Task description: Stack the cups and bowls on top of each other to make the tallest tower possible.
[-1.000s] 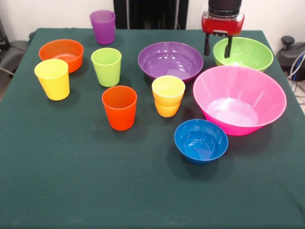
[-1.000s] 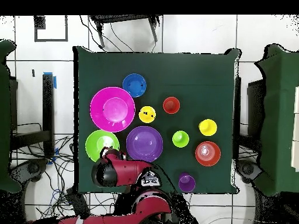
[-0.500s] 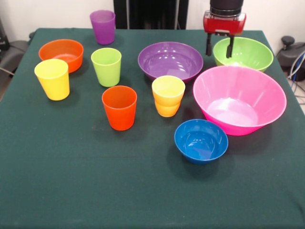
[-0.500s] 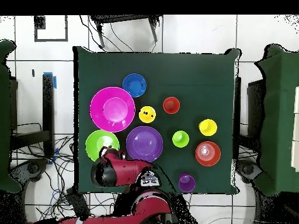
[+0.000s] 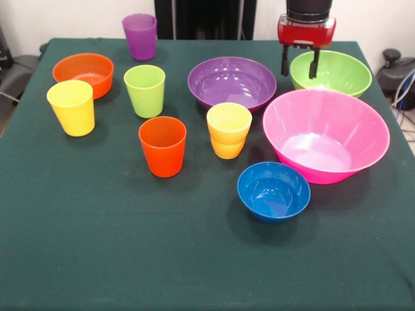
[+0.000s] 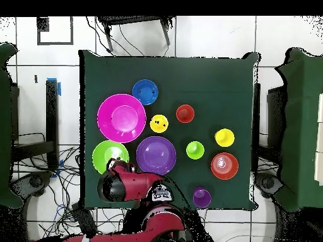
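Observation:
My gripper [image 5: 299, 69] is open and empty, and hangs over the far-left rim of the lime green bowl [image 5: 337, 72] at the far right. The purple bowl [image 5: 231, 82] sits left of it, and the large pink bowl [image 5: 324, 135] and the small blue bowl [image 5: 273, 191] sit nearer the camera. The orange bowl [image 5: 83, 71] is far left. The purple cup [image 5: 140, 35], lime green cup [image 5: 145, 91], yellow cup [image 5: 71, 107], orange-red cup [image 5: 162, 146] and yellow-orange cup [image 5: 228, 129] stand upright and apart. In the overhead view the arm [image 6: 117, 184] covers the gripper beside the green bowl [image 6: 108, 154].
The dark green tablecloth [image 5: 97, 246] covers the whole table, with a broad bare stretch along the near side. The robot's pedestal [image 5: 204, 18] stands behind the far edge. In the overhead view, chairs and cables lie around the table [image 6: 208, 75].
My gripper has barely moved at the green bowl's rim. The cups and bowls have not moved.

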Available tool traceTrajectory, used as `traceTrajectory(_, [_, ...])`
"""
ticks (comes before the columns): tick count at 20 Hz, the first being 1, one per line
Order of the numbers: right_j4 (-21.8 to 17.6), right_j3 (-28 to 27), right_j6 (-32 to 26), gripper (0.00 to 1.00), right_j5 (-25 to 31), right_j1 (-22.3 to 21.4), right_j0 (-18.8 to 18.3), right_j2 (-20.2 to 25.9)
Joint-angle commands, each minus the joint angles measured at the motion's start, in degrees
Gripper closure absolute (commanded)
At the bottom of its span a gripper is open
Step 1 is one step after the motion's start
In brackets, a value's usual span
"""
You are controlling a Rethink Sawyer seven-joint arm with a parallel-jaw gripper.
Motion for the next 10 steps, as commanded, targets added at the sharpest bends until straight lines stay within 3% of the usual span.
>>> traceTrajectory(1, [0.1, -0.5, 6.4, 0.00, 4.5, 1.0, 0.2, 4.1])
traceTrajectory(2, [-0.2, -0.6, 6.1, 0.00, 4.5, 1.0, 0.1, 4.1])
traceTrajectory(3, [-0.6, -0.6, 6.0, 1.00, 3.6, 1.1, -0.1, 4.3])
traceTrajectory(10, [-0.7, -0.5, 6.1, 1.00, 3.1, 0.9, 0.3, 3.8])
